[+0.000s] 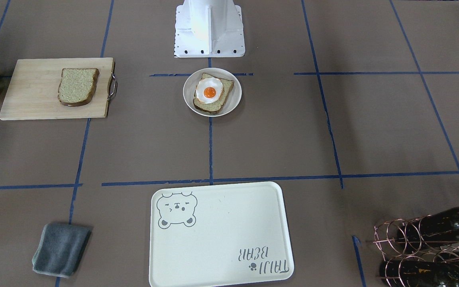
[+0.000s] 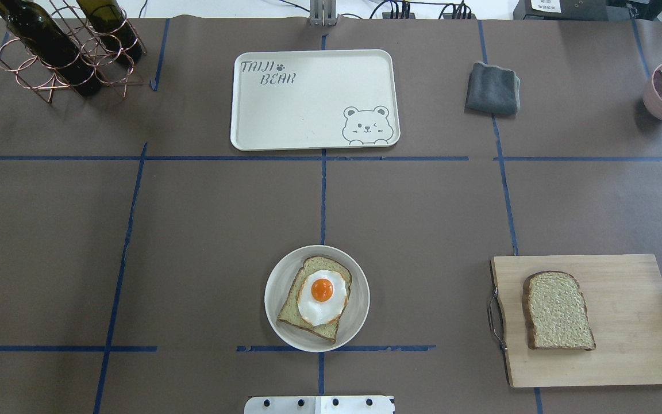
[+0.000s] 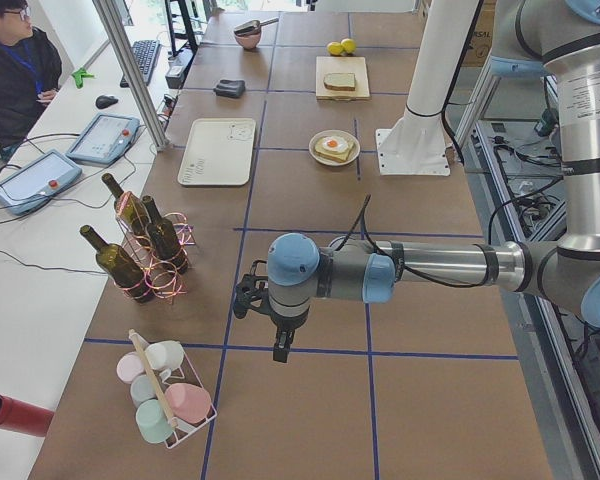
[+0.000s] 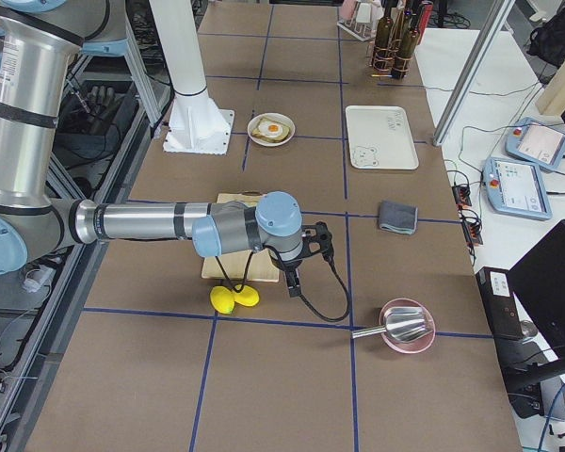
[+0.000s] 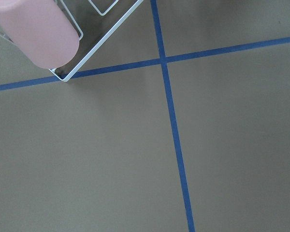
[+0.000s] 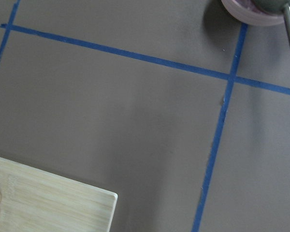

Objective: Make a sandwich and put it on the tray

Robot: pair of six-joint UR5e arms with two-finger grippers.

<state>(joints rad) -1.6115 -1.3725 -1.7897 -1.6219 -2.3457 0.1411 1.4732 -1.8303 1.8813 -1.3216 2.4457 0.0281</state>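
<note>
I'm looking over a matt brown paper table cover (image 2: 193, 230), a pale grainy wooden cutting board (image 2: 630, 322) w/ shiny metal handle (image 2: 493, 319), and a smooth cream-white rectangular tray (image 2: 308, 109).

I saw a robotics lab: blue-taped table (image 2: 49, 241), teach pendants (image 3: 102, 137) and an operator (image 3: 10, 75) at the exterior left view's upper left

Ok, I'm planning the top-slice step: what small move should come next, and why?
Probably bring the right hand over the bare slice on the board: the egg already lies on the other slice in the dish, uncovered, and that hand hangs nearest.
</note>
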